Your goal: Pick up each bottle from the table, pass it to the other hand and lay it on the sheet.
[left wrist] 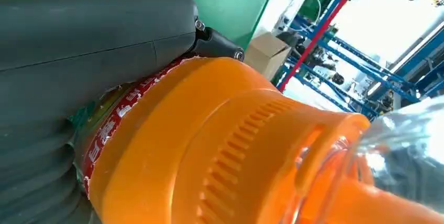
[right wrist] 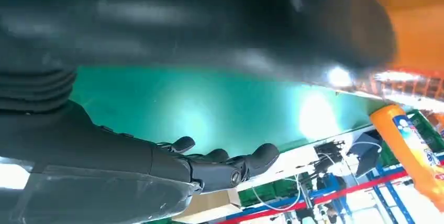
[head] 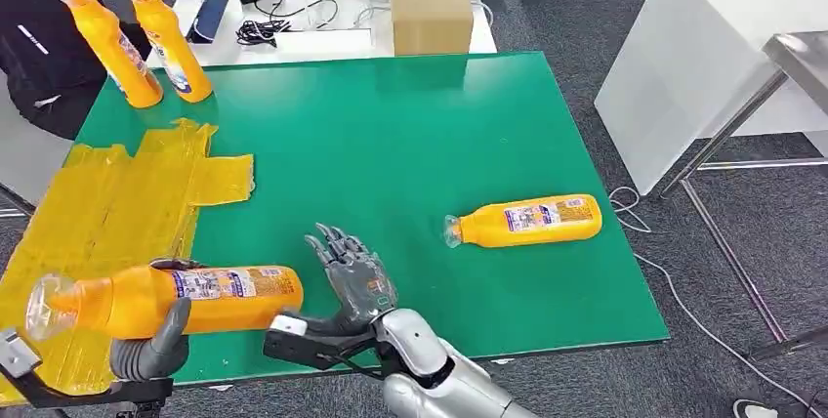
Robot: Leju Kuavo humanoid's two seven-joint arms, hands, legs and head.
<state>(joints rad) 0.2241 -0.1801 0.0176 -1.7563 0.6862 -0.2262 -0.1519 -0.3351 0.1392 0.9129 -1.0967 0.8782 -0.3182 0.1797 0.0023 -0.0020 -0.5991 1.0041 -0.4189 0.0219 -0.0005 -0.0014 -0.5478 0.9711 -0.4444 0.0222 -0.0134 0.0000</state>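
Left hand wrapped around a held bottle, carried on its side high over the near end of the yellow sheet, clear cap pointing out past the table's left edge; close up from the left wrist, grey thumb pressed along the orange shoulder and red label, so a firm grip. Not yet down on the sheet, by the look of it, and nothing lying on the sheet so far. Just to the right, right hand empty, fingers spread and raised beside the bottle's base, near but apart from it: reads as a handover just finished. Further right, a lying bottle on the green table, well apart from both hands, untouched. Back at the far left corner, two standing bottles upright side by side, beyond the sheet. Judged tally: first bottle at the laying step, three left to pick, pass and place.
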